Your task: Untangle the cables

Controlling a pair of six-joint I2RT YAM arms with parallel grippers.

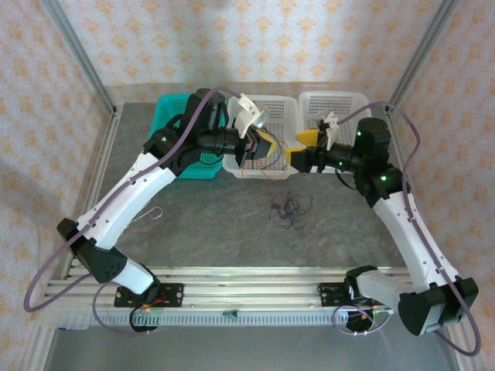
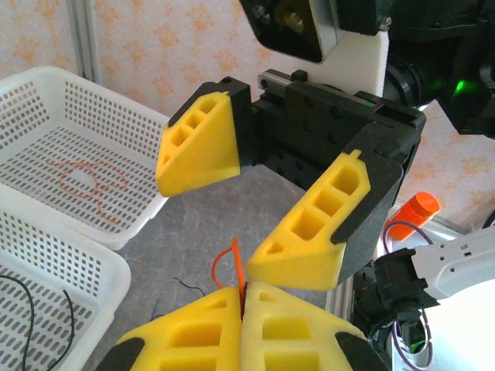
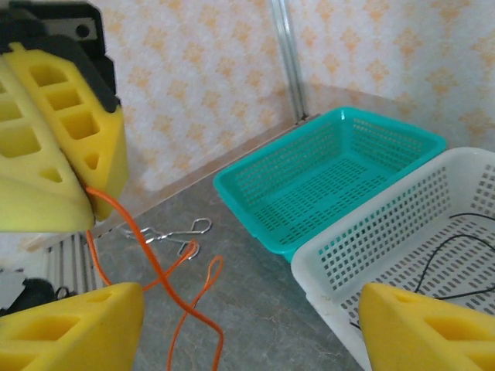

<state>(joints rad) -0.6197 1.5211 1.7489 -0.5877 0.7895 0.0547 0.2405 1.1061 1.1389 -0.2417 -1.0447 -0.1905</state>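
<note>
Pinching one thin orange-red wire [image 2: 239, 267] aloft
Left fingers [image 2: 294, 336] clamp it, right fingers [image 2: 309, 232] stand open beside; a misaligned close could miss the slack strand.

left hand [image 3: 87, 202] pinching orange cable [image 3: 160, 272], teal basket [image 3: 332, 182]

Left of the white perforated plastic basket [image 3: 371, 247], the thin orange-red cable [image 3: 157, 272] has its upper end hidden inside the left gripper [image 3: 97, 205], its lower loops cut off at the bottom edge.
</note>
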